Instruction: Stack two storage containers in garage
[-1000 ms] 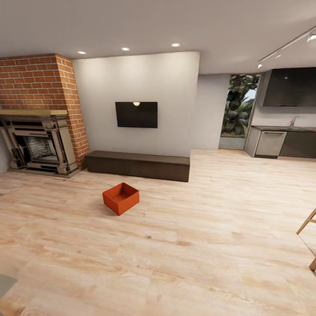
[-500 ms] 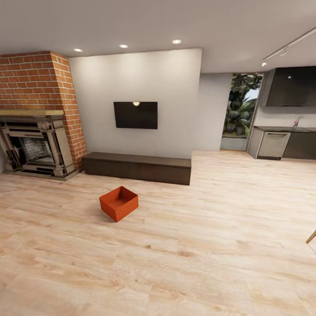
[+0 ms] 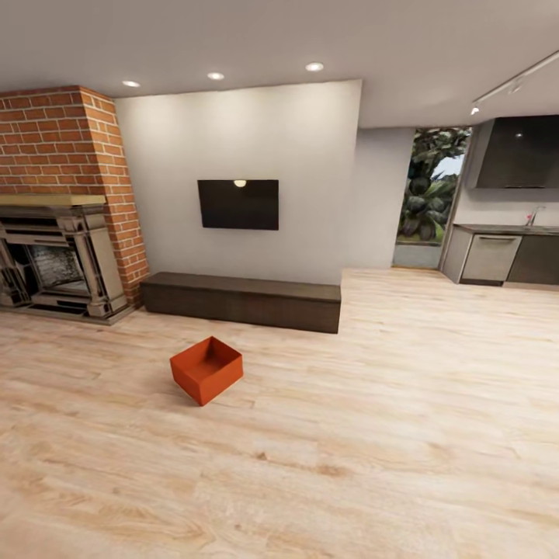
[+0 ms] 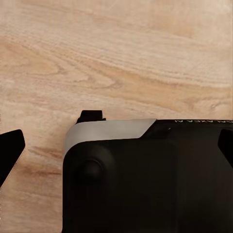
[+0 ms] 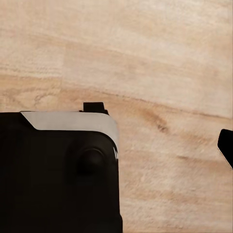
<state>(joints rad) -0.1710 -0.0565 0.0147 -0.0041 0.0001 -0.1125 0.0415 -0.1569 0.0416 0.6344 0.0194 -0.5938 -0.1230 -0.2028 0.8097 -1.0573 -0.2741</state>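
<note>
Left gripper (image 4: 116, 141): one dark fingertip at each edge of the left wrist view, set wide apart, nothing between them. Fingers spread, empty. Beneath it sits the robot's own dark base with a pale grey trim, and under that the plank floor.

Right gripper (image 5: 160, 136): one dark fingertip at the far edge of the right wrist view, the other finger out of frame. No object near it, but I cannot tell how the jaws stand.

Task thing: one storage container (image 3: 206, 369), orange-red, open-topped, upright, turned corner-on to the head camera. It rests on the wood plank floor (image 3: 388, 435), just in front of the long low cabinet (image 3: 241, 300) and well apart from both arms. No second container is in frame.

Progress, as a judgement: very early for this bin at least. It sits unheld in the living room, and no garage is visible. Left to do: close in, grasp, carry out, set down, stack.

Surface: light, glossy planks, flat and bare around the bin, so approach looks unobstructed.

Room: red brick fireplace (image 3: 58, 225) at left, black TV (image 3: 237, 204) on the pale wall, glass door with foliage (image 3: 427, 198) beyond, dark kitchen counter (image 3: 512, 252) at right.
</note>
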